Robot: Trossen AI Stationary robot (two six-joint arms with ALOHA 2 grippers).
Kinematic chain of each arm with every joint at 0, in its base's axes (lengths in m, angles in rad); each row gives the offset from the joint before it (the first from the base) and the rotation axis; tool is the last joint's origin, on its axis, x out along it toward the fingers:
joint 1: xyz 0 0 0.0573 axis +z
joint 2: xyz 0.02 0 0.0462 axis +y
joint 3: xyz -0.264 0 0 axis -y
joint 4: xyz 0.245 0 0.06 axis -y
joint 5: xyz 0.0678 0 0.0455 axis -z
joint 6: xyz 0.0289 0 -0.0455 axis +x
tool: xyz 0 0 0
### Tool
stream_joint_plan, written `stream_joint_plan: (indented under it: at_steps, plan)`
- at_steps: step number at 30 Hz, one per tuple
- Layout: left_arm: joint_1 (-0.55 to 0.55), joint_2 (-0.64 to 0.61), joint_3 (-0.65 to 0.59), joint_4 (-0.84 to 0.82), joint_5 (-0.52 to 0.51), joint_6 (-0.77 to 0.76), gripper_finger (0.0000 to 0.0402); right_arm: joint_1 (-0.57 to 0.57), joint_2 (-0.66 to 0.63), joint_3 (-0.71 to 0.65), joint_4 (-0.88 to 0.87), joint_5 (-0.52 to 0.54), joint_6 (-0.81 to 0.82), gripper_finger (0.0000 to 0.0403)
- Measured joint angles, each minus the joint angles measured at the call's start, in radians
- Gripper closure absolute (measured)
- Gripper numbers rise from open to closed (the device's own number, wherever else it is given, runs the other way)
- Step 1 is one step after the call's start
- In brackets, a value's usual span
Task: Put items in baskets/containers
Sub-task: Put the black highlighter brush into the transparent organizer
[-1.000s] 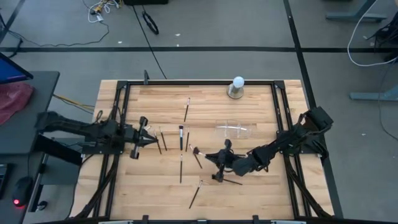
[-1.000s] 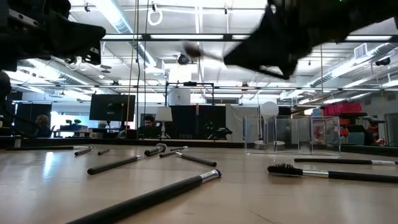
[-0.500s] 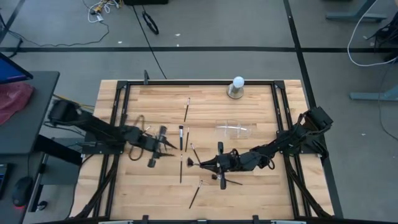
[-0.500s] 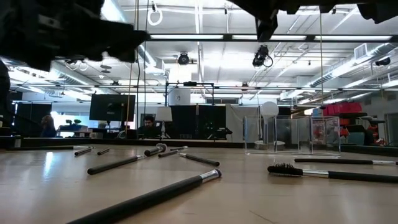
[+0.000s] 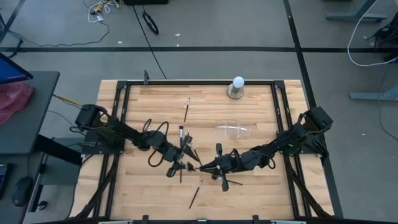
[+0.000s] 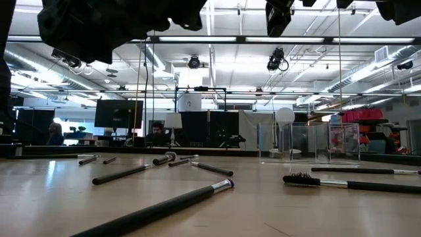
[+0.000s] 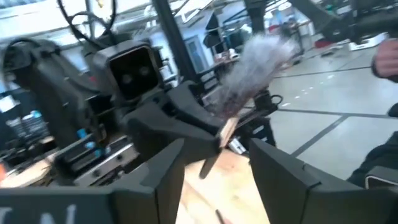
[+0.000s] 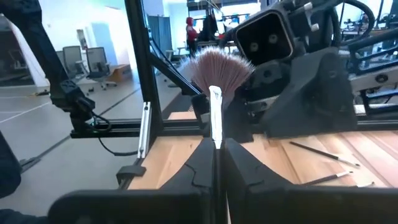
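Note:
My right gripper hovers over the table's middle, shut on a fan brush with reddish-brown bristles and a pale ferrule. My left gripper faces it from the left, open. Its two fingers stand on either side of the brush without touching it. Other brushes lie flat on the wood. The clear container stands right of centre. My right gripper pinches the fan brush between its two fingertips just below the pale ferrule. The fingers come about level from the table's right. The bristle end sticks out past the fingertips toward my left gripper, and the brush is lifted clear of the table.
A white ball on a grey round base stands at the far edge. A black frame borders the table. More brushes lie scattered near the front. People sit in the room behind.
My left gripper has travelled toward the table's right and a little nearer, up to the right gripper, and has opened. My right gripper has risen and come a little nearer with the fan brush, which stays lifted. The two grippers now meet tip to tip.

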Motion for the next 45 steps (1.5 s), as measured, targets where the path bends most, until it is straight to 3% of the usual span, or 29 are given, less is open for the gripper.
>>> stream_joint_plan:
  at_steps: [15,21,26,32,37,45]
  plan:
    - [-0.029,0.015,0.027,0.012,0.026,-0.024,0.0387,0.001,-0.001,0.001,-0.018,-0.005,0.001,0.0388]
    - [-0.029,0.017,0.025,-0.002,0.027,-0.082,0.0385,0.0,-0.005,0.005,-0.122,0.001,0.085,0.0354]
    - [-0.032,0.013,0.027,0.0,-0.002,-0.157,0.04,0.0,-0.039,0.0,-0.37,0.016,0.212,0.029]
    - [-0.031,0.011,0.027,-0.057,-0.162,-0.219,0.0401,0.012,-0.133,0.0,-0.661,0.122,0.332,0.022]
    - [-0.025,0.011,0.027,-0.161,-0.266,-0.218,0.0401,0.025,-0.14,0.0,-0.738,0.188,0.353,0.0219]
    - [-0.025,0.011,0.027,-0.264,-0.274,-0.218,0.0394,0.051,-0.14,0.0,-0.779,0.191,0.353,0.0258]
